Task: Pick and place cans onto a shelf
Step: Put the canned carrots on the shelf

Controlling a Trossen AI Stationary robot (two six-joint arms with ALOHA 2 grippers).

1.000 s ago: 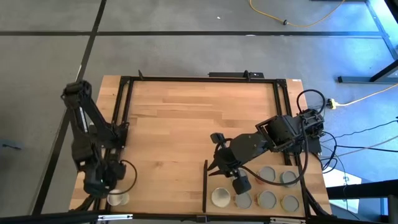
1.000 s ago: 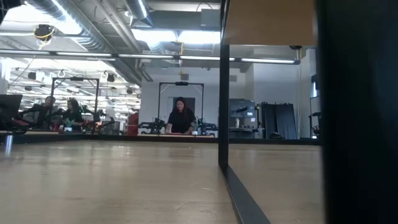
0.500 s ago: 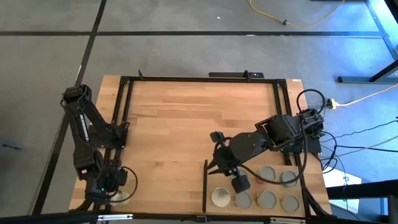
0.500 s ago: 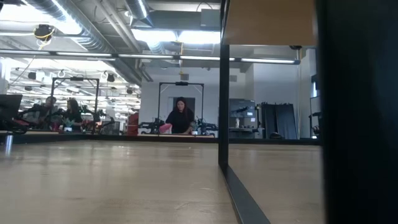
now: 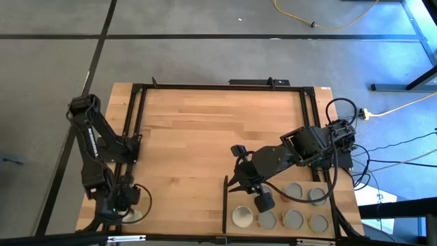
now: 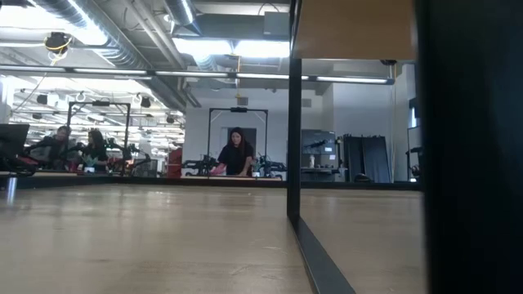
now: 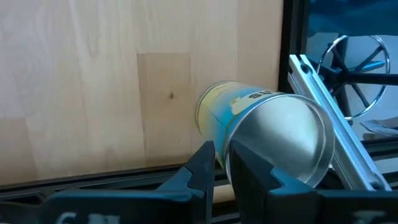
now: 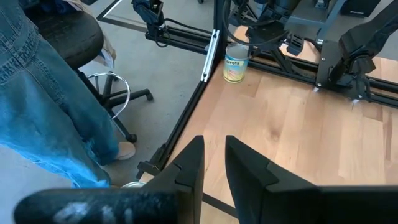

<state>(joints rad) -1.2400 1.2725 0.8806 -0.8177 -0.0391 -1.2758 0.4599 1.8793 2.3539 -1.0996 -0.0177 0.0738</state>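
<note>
A yellow-sided can (image 7: 249, 109) with a grey metal top (image 7: 289, 140) stands upright on the table's near left corner (image 5: 134, 216), also seen in the right wrist view (image 8: 235, 67). My left gripper (image 5: 117, 203) (image 7: 225, 165) points steeply down right at it, fingers a narrow gap apart with nothing between; one fingertip shows in front of the can's top. Several cans (image 5: 293, 219) stand on the shelf (image 5: 305, 207) at the near right, behind its black strip (image 5: 225, 205). My right gripper (image 5: 263, 199) (image 8: 211, 155) hangs high over the shelf, narrowly open and empty. My left gripper comes at the yellow can from above, slanting down, with one fingertip (image 7: 249, 171) over the rim of the can's top. Whether it touches the can I cannot tell. The can stands upright on the table.
Black frame rails (image 5: 133, 130) run along the table's left, far and right sides. Bare wood (image 5: 198, 130) fills the table's middle. Beyond the near left corner are a person's jeans leg (image 8: 43, 106) and a chair (image 8: 68, 31). Cables (image 5: 348, 137) lie at the right.
My left gripper has gone down and toward the table's near edge, onto the yellow can, and now covers most of it in the high view. The can has stayed where it was.
</note>
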